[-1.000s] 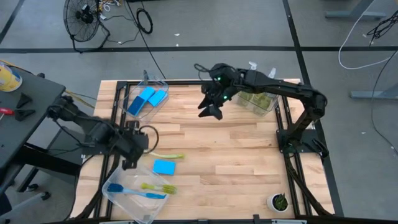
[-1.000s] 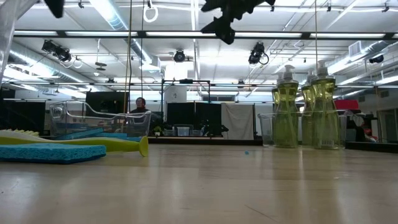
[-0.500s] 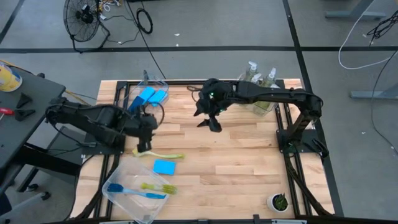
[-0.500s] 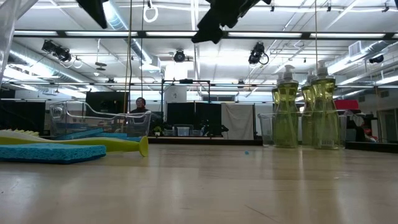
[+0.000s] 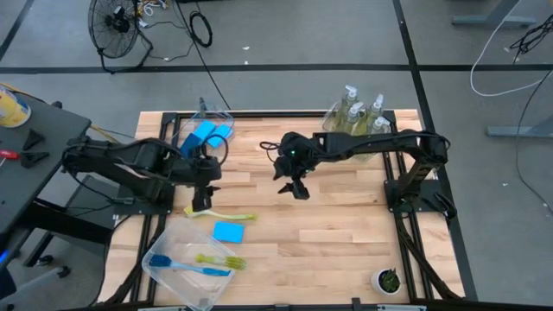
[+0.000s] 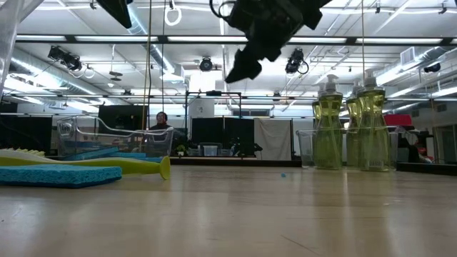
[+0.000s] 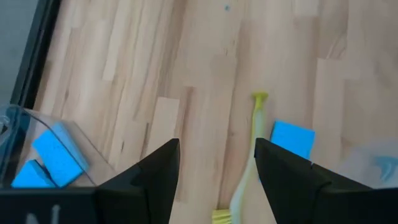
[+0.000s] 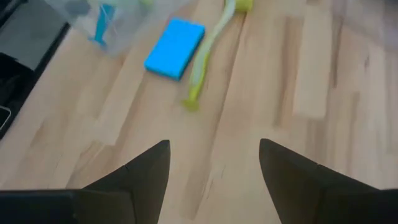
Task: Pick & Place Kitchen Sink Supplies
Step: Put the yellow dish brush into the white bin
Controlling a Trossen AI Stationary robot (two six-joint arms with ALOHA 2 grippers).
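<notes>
Landmark: the loose yellow-green brush [image 5: 226, 215] lying flat on the desk [image 5: 328, 233].

Left gripper [image 5: 200, 206] hangs over the bristle end of that brush, fingers [image 7: 155, 171] spread, nothing between them. In the left wrist view the brush handle runs up between the two fingers.

Right gripper [image 5: 295, 187] hovers in the air well to the right of the brush's handle tip, over bare desk, fingers [image 8: 146, 171] spread and empty.

Loose blue sponge [image 5: 228, 231] lies flat just beside the brush, on its near side, apart from it.

Near-left clear bin [image 5: 160, 275], past the sponge from the brush: holds a blue brush [image 5: 186, 266] and a second yellow-green brush [image 5: 220, 259].

Far-left clear bin [image 5: 186, 123], behind the left gripper: three blue sponges [image 5: 207, 136] inside.

Far right of the brush, at the back desk edge: soap pump bottles [image 5: 361, 117] standing upright in a clear bin [image 6: 305, 148]. Exact bottle count hard to tell.

Small potted plant [image 5: 387, 280] sits at the near-right desk corner, well apart from everything.
</notes>
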